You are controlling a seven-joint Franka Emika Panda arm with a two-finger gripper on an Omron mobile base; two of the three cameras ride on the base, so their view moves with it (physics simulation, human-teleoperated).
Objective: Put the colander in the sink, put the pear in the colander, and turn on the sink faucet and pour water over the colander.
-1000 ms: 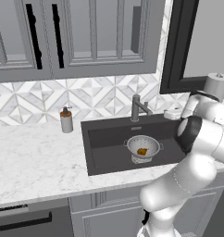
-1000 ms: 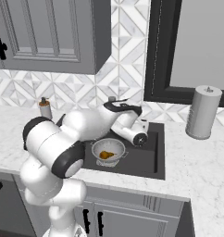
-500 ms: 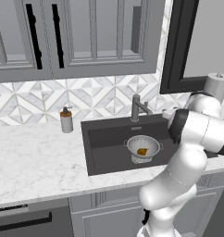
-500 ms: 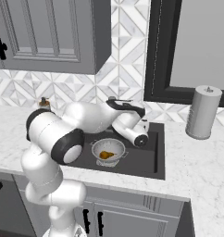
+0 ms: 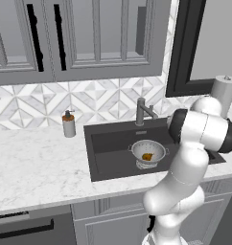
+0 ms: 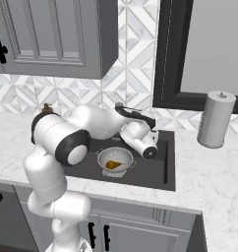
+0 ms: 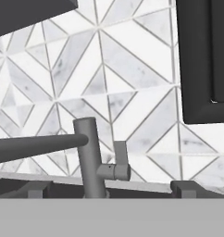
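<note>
With the colander in the sink holding the pear, the open, empty claw faces the sink faucet, not yet operated.

I see the white marble counter across the frame's middle, a soap bottle at left, the sink centre, a paper towel roll standing right.

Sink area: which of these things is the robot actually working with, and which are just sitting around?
Part of the job:
- sink
- colander, standing in the sink
- pear, inside the colander
- sink faucet, faced by the open fingers

Just sitting around:
- soap bottle on the counter
- paper towel roll right of the sink
</note>
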